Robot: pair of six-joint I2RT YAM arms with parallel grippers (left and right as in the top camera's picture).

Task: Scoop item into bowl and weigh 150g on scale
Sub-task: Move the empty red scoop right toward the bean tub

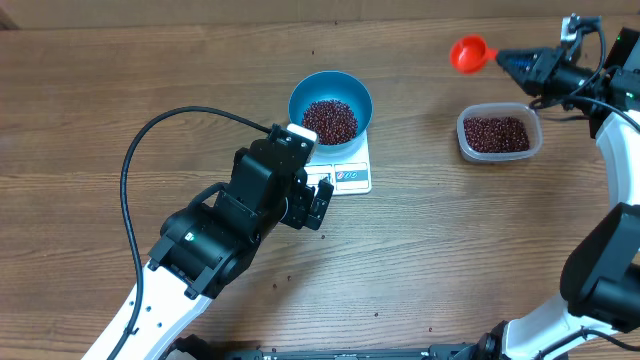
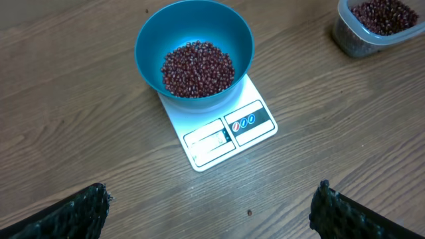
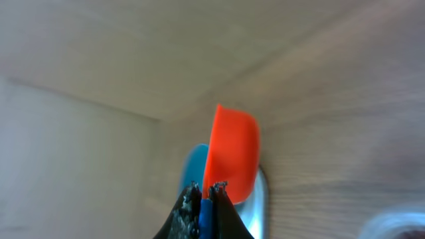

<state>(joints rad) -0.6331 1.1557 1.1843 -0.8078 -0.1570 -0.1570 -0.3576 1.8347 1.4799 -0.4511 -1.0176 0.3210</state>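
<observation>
The blue bowl stands on the white scale and holds a heap of dark red beans. My left gripper hovers just in front of the scale, open, with nothing in it. In the left wrist view its fingers stand wide apart below the scale, bowl and beans. At the far right, my right gripper is shut on the blue handle of a red scoop. The right wrist view shows the scoop sticking out past the right gripper.
A clear plastic tub with more beans sits right of the scale, below the scoop; its corner shows as the tub in the left wrist view. One stray bean lies on the wood. A black cable loops over the left arm.
</observation>
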